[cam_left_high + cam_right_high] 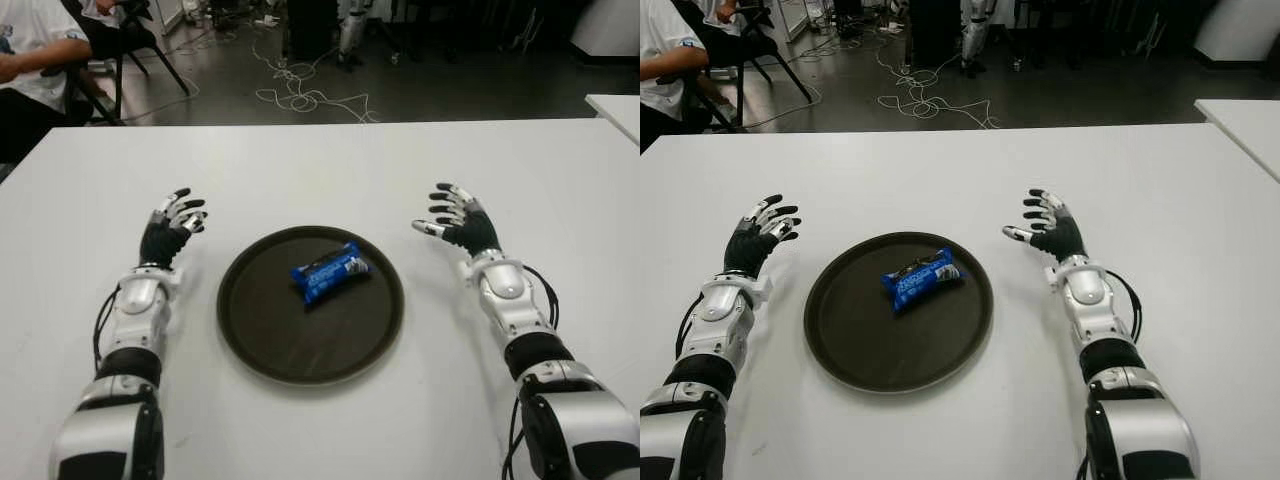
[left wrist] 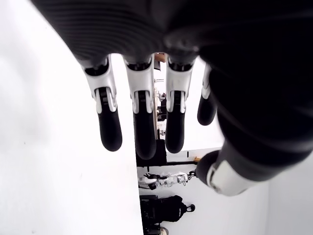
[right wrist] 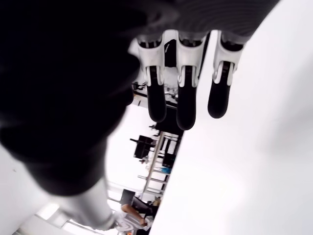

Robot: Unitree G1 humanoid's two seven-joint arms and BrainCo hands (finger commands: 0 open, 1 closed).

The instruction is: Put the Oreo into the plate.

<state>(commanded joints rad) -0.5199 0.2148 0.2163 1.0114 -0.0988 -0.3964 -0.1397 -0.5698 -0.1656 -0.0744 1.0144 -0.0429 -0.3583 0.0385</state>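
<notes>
Oreo pack lies centre frame in brown plate; left hand and right hand flank it, fingers spread and empty — placement looks done, nothing left but retreat

We hold both arms forward and apart. Our left hand and right hand each show the fingers extended, spread and grasping nothing; the thumbs point inward.

You have a blue Oreo pack with white lettering, dark brown plate, plain white table.
</notes>
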